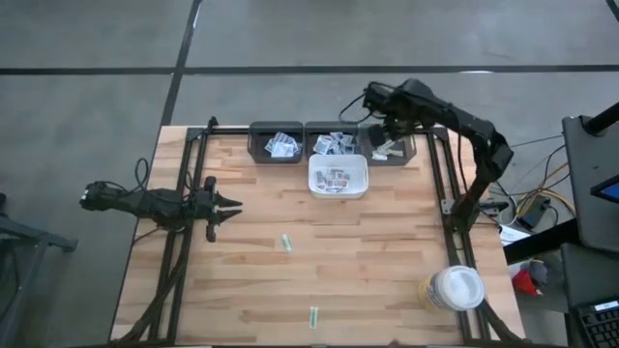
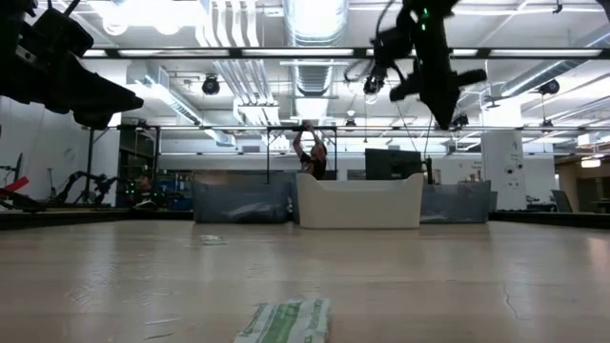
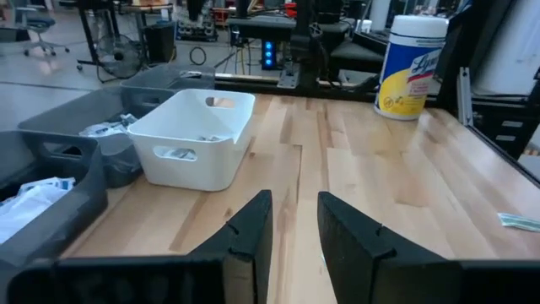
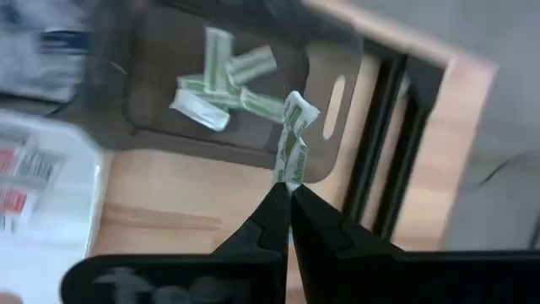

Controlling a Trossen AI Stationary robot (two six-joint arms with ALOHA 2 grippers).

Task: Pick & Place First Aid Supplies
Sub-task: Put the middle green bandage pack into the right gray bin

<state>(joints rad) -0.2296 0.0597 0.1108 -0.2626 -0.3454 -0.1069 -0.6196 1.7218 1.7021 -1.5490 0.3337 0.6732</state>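
Note:
My right gripper (image 4: pixel 289 198) hangs over the far right dark bin (image 4: pixel 245 93), shut on a narrow green-printed packet (image 4: pixel 294 139). Several like packets lie in that bin. In the high view the right gripper (image 1: pixel 387 135) shows at the table's far right, beside the white tray (image 1: pixel 338 177). Two more green packets (image 1: pixel 287 243) (image 1: pixel 314 315) lie flat on the wood. My left gripper (image 1: pixel 232 205) waits at the table's left, open, with nothing between its fingers (image 3: pixel 253 224). My right gripper pinches the packet's one end (image 4: pixel 287 179) between its two fingertips, which come at it from above, slanting down. The packet sticks out past the fingertips, bent and crumpled, lifted clear above the bin.
Two more dark bins (image 1: pixel 278 142) (image 1: pixel 334 142) with white packets stand along the far edge. The white tray (image 3: pixel 198 135) holds red-printed packets. A round white-lidded jar (image 1: pixel 453 288) stands at the near right. A black frame borders the table.

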